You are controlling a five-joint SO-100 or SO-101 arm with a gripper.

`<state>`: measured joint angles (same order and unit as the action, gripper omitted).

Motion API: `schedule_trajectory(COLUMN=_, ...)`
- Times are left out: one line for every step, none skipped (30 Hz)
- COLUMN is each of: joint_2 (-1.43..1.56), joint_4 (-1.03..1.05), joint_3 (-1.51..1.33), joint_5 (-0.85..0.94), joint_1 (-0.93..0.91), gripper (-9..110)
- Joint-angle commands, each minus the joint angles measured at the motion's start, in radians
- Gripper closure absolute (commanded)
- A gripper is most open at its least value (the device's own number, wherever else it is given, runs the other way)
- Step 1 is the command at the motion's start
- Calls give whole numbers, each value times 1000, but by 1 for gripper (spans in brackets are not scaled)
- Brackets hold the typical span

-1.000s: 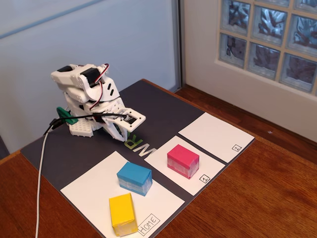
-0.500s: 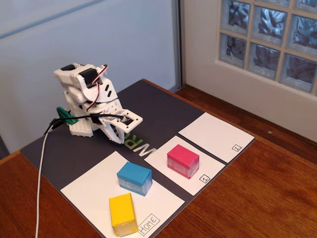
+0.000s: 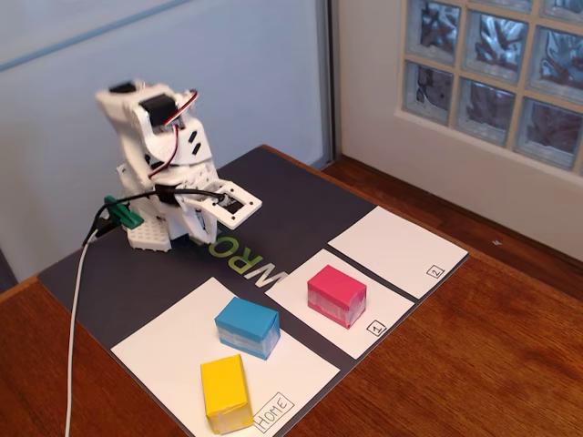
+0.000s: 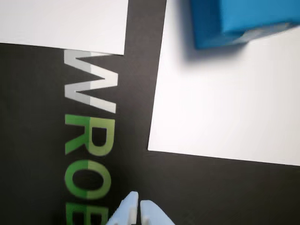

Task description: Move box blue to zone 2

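Observation:
The blue box (image 3: 248,327) sits on the large "Home" sheet (image 3: 182,350), with a paler band round its lower sides. In the wrist view it (image 4: 239,21) shows at the top right on white paper. Zone 2 (image 3: 397,250) is the white sheet at the far right of the dark mat, with a boxed "2" at its corner; nothing lies on it. My gripper (image 3: 239,206) hangs over the dark mat near the arm's base, well back from the box. In the wrist view its fingertips (image 4: 139,206) are together at the bottom edge, holding nothing.
A pink block (image 3: 336,295) sits on the sheet marked "1" (image 3: 305,289). A yellow block (image 3: 225,393) stands at the front of the Home sheet. The dark mat (image 3: 301,205) lies on a wooden table (image 3: 474,364). A cable (image 3: 75,309) hangs at the left.

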<state>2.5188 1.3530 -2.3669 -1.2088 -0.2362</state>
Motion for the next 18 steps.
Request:
schedule_trajectory(joint_2=-170, joint_4=6, joint_3=233, joint_5=66, joint_1=-34, gripper=102)
schedule_trajectory(joint_2=-209, joint_4=6, joint_3=284, joint_5=94, joint_1=-40, gripper=102)
schedule_trajectory(joint_2=-250, joint_4=6, joint_3=333, joint_5=120, joint_1=-43, gripper=102)
schedule_trajectory(joint_2=-291, joint_4=5, joint_3=376, joint_5=149, joint_1=-46, gripper=102)
schedule_trajectory(joint_2=-334, joint_4=5, joint_3=423, joint_5=181, joint_1=-49, gripper=102)
schedule_trajectory(joint_2=-377, joint_4=5, joint_3=468, joint_5=216, joint_1=-52, gripper=102)
schedule_trajectory(joint_2=-423, joint_4=5, joint_3=509, joint_5=245, joint_1=-55, gripper=102)
schedule_trajectory(joint_2=-465, joint_4=5, joint_3=551, joint_5=270, joint_1=-57, gripper=102)
schedule_trajectory(joint_2=-506, joint_4=6, joint_3=592, joint_5=293, joint_1=-58, gripper=102)
schedule_trajectory(joint_2=-546, joint_4=6, joint_3=627, joint_5=316, joint_1=-60, gripper=102)
schedule_trajectory(joint_2=-584, joint_4=6, joint_3=664, joint_5=331, joint_1=-61, gripper=102)
schedule_trajectory(joint_2=-618, joint_4=6, joint_3=696, joint_5=334, joint_1=-61, gripper=102)
schedule_trajectory(joint_2=-644, joint_4=-3, joint_3=719, joint_5=336, joint_1=-58, gripper=102)
schedule_trajectory(joint_2=-666, joint_4=-20, joint_3=733, joint_5=350, joint_1=-57, gripper=102)
schedule_trajectory(joint_2=-681, joint_4=-49, joint_3=736, joint_5=370, joint_1=-55, gripper=102)
schedule_trajectory(joint_2=-698, joint_4=-80, joint_3=736, joint_5=391, joint_1=-55, gripper=102)
schedule_trajectory(joint_2=-716, joint_4=-106, joint_3=736, joint_5=414, joint_1=-55, gripper=102)
schedule_trajectory(joint_2=-735, joint_4=-127, joint_3=736, joint_5=430, joint_1=-57, gripper=102)
